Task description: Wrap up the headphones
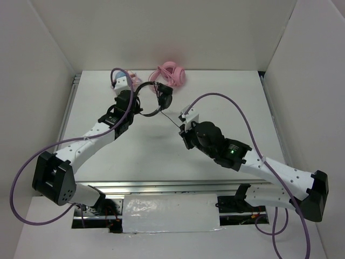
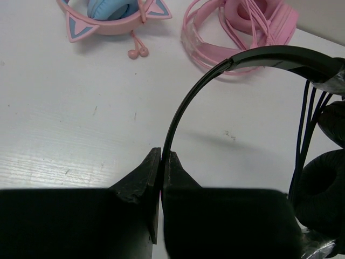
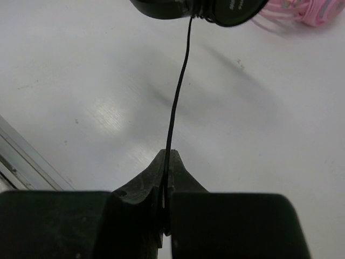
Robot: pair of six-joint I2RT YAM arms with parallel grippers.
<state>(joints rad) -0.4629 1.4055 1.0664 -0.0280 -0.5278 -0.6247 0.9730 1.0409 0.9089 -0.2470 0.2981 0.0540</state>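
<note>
Left gripper [image 2: 160,162] clamps the headband [image 2: 186,105] of the black headphones [image 1: 165,97] above the table [image 1: 242,86]; right gripper [image 3: 167,162] pinches the cable [image 3: 180,91] taut; some turns seem wound by the earcup [image 2: 323,189]; this stretch is left.

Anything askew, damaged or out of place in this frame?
Nothing stands out. The left gripper is shut on the headband of the black headphones, the right gripper on their cable, which runs taut. The all-pink headphones and the pink-and-blue pair lie beyond, untouched.
</note>
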